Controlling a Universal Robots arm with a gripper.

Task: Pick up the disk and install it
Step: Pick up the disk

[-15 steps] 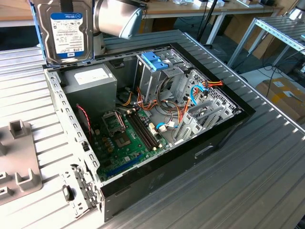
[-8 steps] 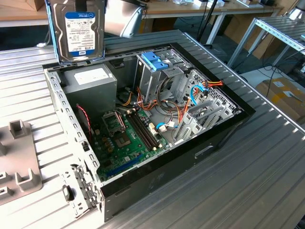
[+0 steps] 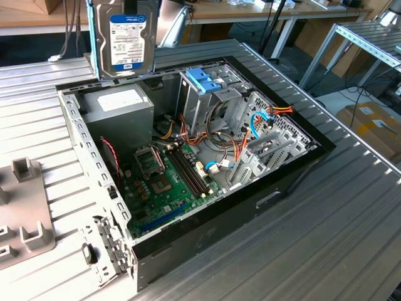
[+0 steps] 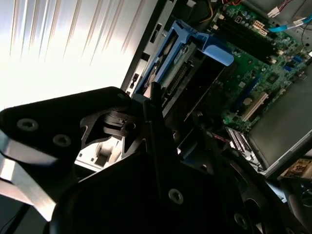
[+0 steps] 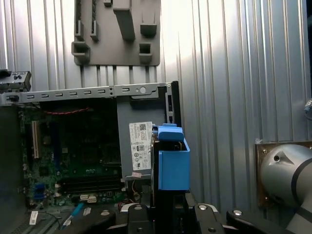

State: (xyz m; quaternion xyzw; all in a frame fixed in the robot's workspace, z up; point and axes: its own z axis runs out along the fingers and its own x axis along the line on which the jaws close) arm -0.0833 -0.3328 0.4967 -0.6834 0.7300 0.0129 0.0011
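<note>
A robotics or electronics workshop is shown. An open computer case point(image 3: 250, 213), its circuit board point(image 3: 169, 182) exposed, is laid on a ribbed aluminium tabletop point(image 3: 326, 251). Long wooden workbenches point(image 3: 250, 14) are seen behind, an aluminium-profile frame point(image 3: 369, 44) is set up nearby, and cardboard boxes point(image 3: 376, 125) and loose cables point(image 3: 356, 92) are left on the floor point(image 3: 332, 100).

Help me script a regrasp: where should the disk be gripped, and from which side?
Probably pinch the disk across its flat faces at the top end, coming from above: it hangs upright above the case, and that leaves the blue side rails free.
</note>
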